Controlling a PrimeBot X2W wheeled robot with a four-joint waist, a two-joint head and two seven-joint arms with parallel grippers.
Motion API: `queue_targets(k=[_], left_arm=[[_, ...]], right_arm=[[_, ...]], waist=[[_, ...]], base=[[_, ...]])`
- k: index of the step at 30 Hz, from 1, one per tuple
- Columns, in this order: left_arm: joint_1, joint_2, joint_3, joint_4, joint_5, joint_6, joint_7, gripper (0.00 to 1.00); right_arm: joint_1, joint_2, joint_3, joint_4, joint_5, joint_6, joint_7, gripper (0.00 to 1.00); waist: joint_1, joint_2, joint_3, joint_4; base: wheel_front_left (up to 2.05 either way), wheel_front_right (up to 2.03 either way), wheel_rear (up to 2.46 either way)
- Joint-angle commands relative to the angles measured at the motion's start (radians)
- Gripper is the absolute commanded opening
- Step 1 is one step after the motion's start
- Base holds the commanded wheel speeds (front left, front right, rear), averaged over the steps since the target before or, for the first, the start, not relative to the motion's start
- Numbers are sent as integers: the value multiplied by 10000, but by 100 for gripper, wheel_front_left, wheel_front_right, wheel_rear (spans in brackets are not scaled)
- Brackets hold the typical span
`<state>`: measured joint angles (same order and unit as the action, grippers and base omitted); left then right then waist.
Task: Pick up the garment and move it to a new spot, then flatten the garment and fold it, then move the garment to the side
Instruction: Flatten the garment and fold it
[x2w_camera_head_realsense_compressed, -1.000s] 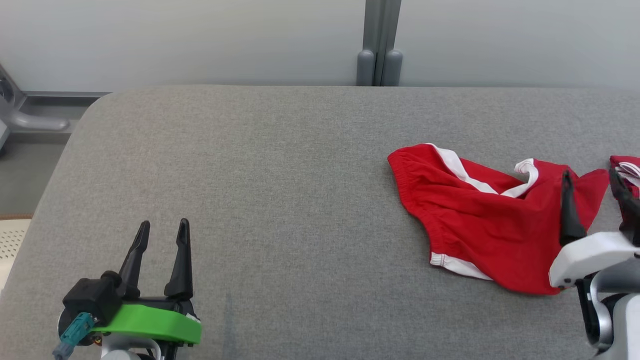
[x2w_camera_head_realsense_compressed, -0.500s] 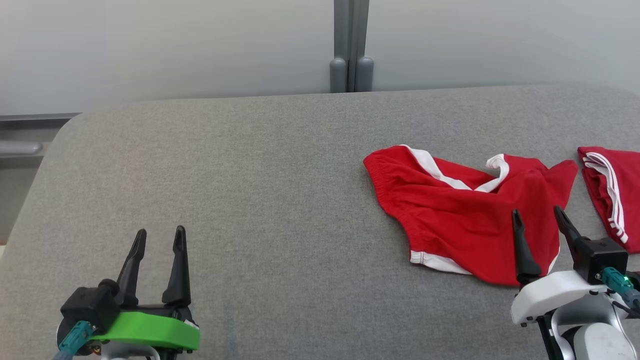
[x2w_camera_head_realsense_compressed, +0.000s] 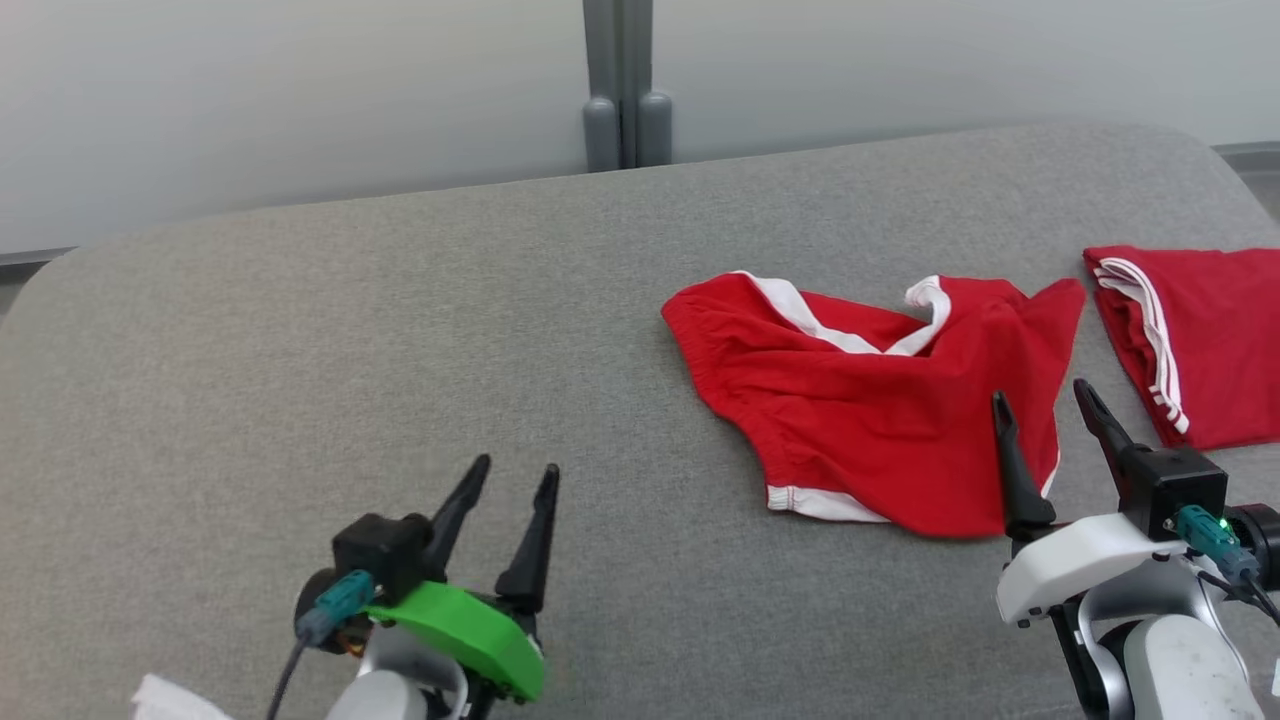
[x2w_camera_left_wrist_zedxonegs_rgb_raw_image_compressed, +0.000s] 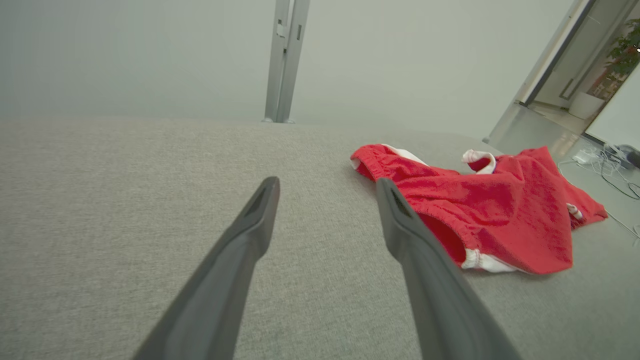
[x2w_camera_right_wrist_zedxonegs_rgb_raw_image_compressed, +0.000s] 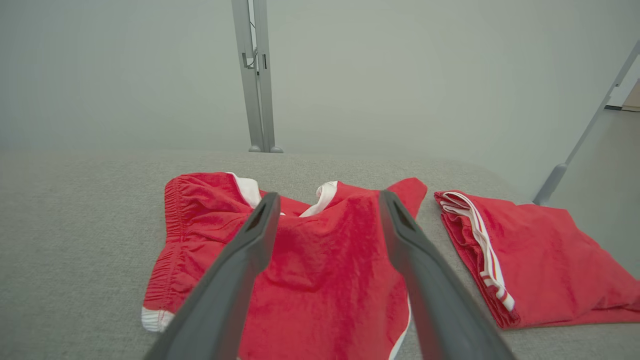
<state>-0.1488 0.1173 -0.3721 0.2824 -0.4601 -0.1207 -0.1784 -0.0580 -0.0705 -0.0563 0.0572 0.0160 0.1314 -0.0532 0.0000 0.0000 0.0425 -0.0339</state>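
A red garment (x2w_camera_head_realsense_compressed: 880, 400) with white trim lies crumpled on the grey padded table (x2w_camera_head_realsense_compressed: 400, 330), right of centre. The right wrist view looks down on the same garment (x2w_camera_right_wrist_zedxonegs_rgb_raw_image_compressed: 320, 270), the left wrist view has the garment (x2w_camera_left_wrist_zedxonegs_rgb_raw_image_compressed: 500, 210) off to its right. My right gripper (x2w_camera_head_realsense_compressed: 1045, 412) is open at the garment's near right edge, its left finger over the red cloth, nothing between its fingers. Open and empty, my left gripper (x2w_camera_head_realsense_compressed: 518, 475) hovers above bare table well to the left of the garment.
A second red piece with white stripes (x2w_camera_head_realsense_compressed: 1190, 340) lies folded at the table's right end, close to the garment, and again in the right wrist view (x2w_camera_right_wrist_zedxonegs_rgb_raw_image_compressed: 530, 255). A grey post (x2w_camera_head_realsense_compressed: 620, 90) stands behind the table's far edge. Bare grey surface spreads across the left half.
The head camera has swung right, so the whole scene slid left and the folded piece came further into view. My left gripper moved right toward the centre. My right gripper drew back toward the near edge.
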Motion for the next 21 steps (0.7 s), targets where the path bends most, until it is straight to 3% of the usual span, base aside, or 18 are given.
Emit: queue_targets(k=[1,7,21], left_arm=[[-355,-61,-298,285,-120,-48,167,100],[-1691,-353,-1956,1554,-987,-105,1085,100],[-3513,-385,-3795,3541,-2947,-104,1971,100]], right_arm=[[-182,-35,8,-44,68,-16,-20,100],[-412,20,48,-38,146,-16,-40,100],[-774,138,-14,182,328,-16,-305,100]], waist=[[0,0,378,-578],[0,0,796,-1347],[0,0,1435,-2573]], base=[[0,0,0],[0,0,0],[0,0,0]])
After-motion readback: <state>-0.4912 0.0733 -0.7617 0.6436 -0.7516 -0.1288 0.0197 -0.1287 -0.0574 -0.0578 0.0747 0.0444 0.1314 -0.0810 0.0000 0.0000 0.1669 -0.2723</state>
